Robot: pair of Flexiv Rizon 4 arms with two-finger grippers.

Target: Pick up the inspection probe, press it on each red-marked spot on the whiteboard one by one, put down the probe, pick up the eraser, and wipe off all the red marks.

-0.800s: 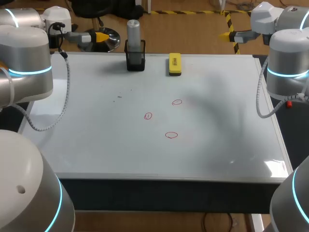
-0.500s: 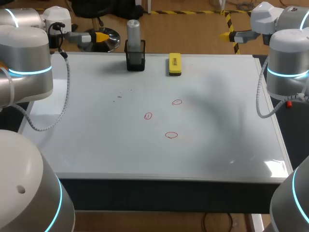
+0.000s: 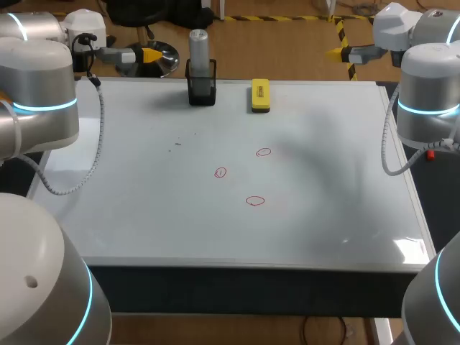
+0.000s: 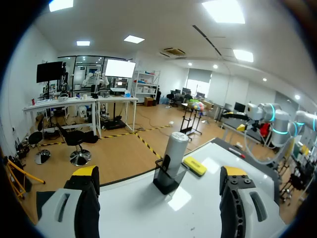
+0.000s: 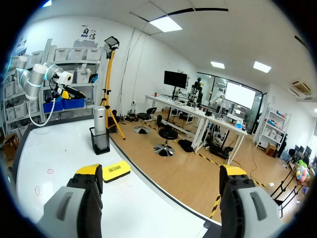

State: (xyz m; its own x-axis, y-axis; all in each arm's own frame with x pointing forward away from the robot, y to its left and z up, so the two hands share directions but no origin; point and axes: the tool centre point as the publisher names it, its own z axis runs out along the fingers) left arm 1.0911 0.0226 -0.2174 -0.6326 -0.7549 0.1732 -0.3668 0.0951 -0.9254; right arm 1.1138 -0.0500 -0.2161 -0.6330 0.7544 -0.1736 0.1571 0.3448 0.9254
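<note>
A silver cylindrical probe [image 3: 198, 47] stands upright in a black holder [image 3: 201, 87] at the whiteboard's far edge. A yellow eraser [image 3: 260, 95] lies to its right. Three small red circles [image 3: 221, 172] [image 3: 264, 152] [image 3: 255, 201] mark the middle of the whiteboard [image 3: 323, 194]. My left gripper [image 3: 147, 55] hovers open at the far left corner, level with the probe [image 4: 175, 152] and eraser [image 4: 194, 166] ahead of it. My right gripper [image 3: 336, 52] is open beyond the far right corner; ahead of it lie the eraser [image 5: 113, 171] and probe [image 5: 99, 127]. Neither gripper holds anything.
The whiteboard covers most of the table. Faint grey smudges [image 3: 177, 143] lie left of the red circles. My arms' grey bases stand at both near corners and along both sides.
</note>
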